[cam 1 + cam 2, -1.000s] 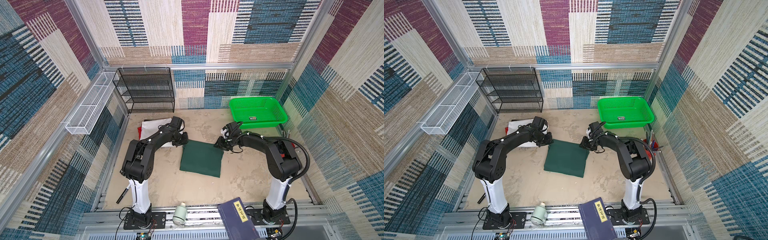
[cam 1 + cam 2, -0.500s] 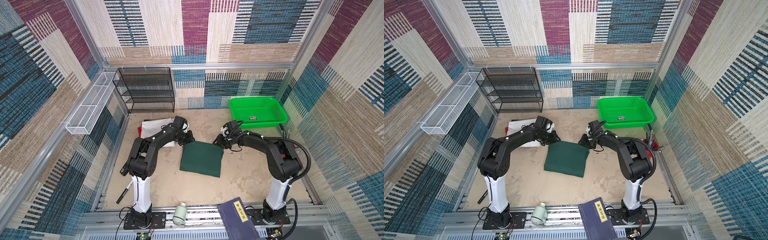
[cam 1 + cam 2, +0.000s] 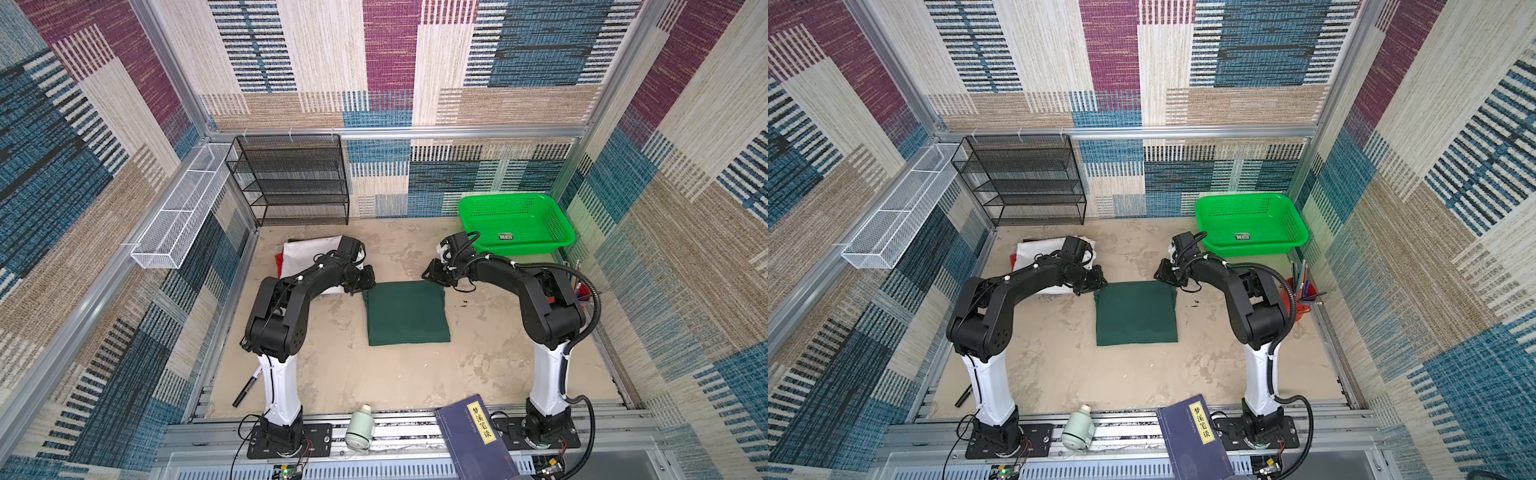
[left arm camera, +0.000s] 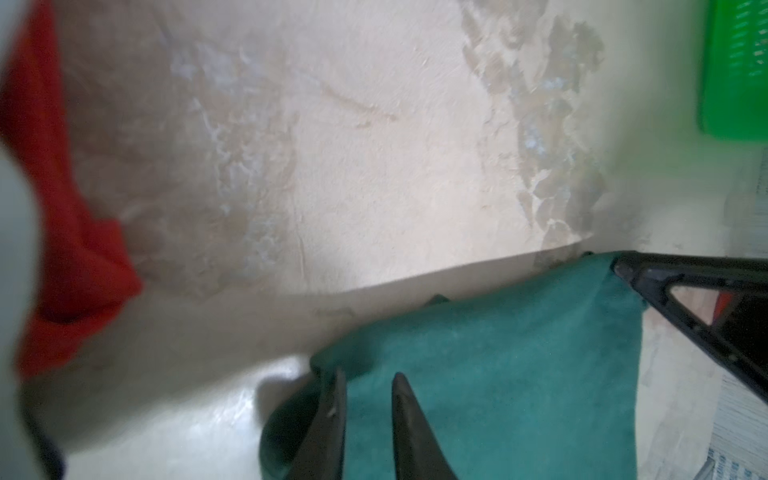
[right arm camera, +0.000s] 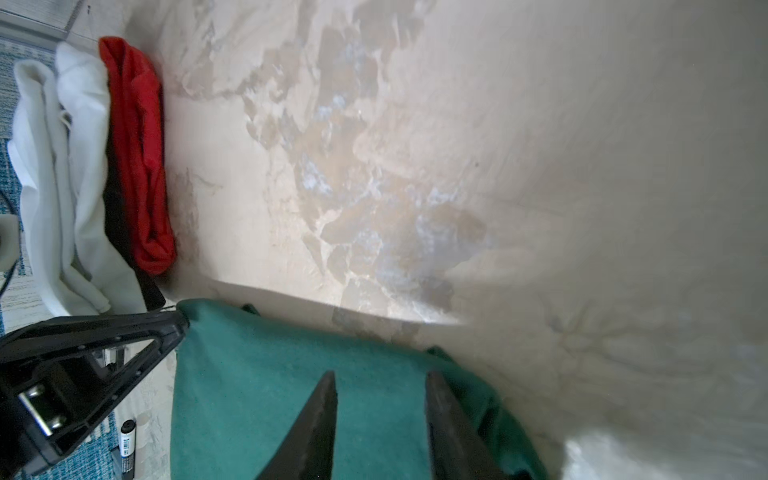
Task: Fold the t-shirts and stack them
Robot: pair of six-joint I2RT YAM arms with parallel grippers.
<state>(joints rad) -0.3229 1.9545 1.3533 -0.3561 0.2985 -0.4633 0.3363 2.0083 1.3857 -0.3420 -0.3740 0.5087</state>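
Clerk: Item in hand, and its place, are to be entered.

Keeper: Entered: dark green t-shirt, folded to a rectangle and laid flat on the desk at the centre of the frame in both top views. Its upper left corner is taken by the left end effector, jaws drawn narrow on the cloth. Its upper right corner is taken by the right end effector, jaws set somewhat wider on the fold. Both holds are judged from the cloth stretched between the tips.

Clerk: Handling note for the step?

Keeper: A further fold in place is judged next. Both corners should be raised together and kept level, so that the fold is not shaken out. Sagging in the middle should be expected.

Clerk: Surroundings and obstructions?

Keeper: Listed left of centre: white t-shirt, with red t-shirt showing at its edge, partly covered by the left arm. Green basket, upper right, and black wire rack, upper left, are well apart. Marker, bottle and blue book are kept along the lower edge. No obstruction is noted between shirt and stack.
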